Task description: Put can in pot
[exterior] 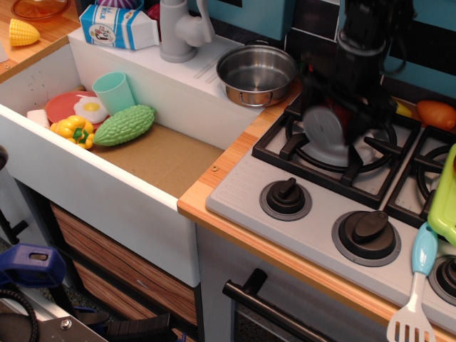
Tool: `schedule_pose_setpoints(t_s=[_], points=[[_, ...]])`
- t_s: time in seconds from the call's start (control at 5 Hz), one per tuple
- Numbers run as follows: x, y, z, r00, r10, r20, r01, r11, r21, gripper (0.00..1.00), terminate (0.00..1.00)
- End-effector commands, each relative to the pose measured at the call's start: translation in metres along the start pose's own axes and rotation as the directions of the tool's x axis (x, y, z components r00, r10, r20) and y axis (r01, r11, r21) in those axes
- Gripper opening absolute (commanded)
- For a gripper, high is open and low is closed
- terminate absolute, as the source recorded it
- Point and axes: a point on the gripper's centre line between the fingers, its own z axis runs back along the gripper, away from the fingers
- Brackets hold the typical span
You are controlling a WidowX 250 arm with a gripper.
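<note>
The can [325, 127] shows its grey metal end, blurred, above the left burner grate [335, 153]; its orange-red label is mostly hidden by the gripper. My black gripper [340, 107] comes down from above and is shut on the can, holding it tilted and slightly lifted. The shiny steel pot [256, 73] stands empty on the white ledge to the left of the stove, a short way from the can.
The sink [149, 153] holds a mint-green cup [114, 91], green gourd [125, 125], yellow pepper [74, 130] and fried egg [90, 108]. A grey faucet [178, 30] and milk carton [117, 26] stand behind. Stove knobs [286, 196] and a spatula [417, 285] lie in front.
</note>
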Motion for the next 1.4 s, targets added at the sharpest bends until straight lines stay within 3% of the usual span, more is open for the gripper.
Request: schedule_pose_setpoints(t_s=[0.0,0.2,0.6,0.8,1.2], points=[[0.018,0.069,0.034,0.998,-0.047,0.035,0.044,0.996,0.074,0.0,0.0],[0.02,0.093,0.034,0.993,-0.112,0.023,0.109,0.988,0.106,0.0,0.0],[0.031,0.112,0.008,0.979,-0.181,0.094,0.173,0.981,0.086,0.0,0.0],[0.036,0.112,-0.002,0.973,-0.192,0.13,0.186,0.981,0.059,1.0,0.0],[0.036,0.112,-0.002,0.973,-0.192,0.13,0.186,0.981,0.059,1.0,0.0]])
